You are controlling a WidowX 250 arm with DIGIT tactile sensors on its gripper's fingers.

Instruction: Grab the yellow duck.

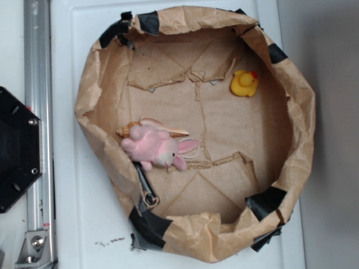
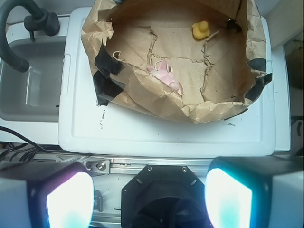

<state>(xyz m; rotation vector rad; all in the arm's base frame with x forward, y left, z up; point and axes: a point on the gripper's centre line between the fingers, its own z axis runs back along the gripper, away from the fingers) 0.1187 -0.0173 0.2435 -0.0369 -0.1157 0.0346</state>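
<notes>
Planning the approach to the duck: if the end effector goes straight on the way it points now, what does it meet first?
Probably the black hexagonal base plate directly below the open end effector, not the paper bin; depth is unclear.

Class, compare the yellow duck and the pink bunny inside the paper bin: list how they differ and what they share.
The yellow duck is glossy and smooth; the pink bunny is fuzzy plush. The duck is smaller than the bunny. The duck sits alone near one side of the paper bin; the bunny lies against the opposite wall beside a seashell. Both are toys resting on the bin's floor.
</notes>
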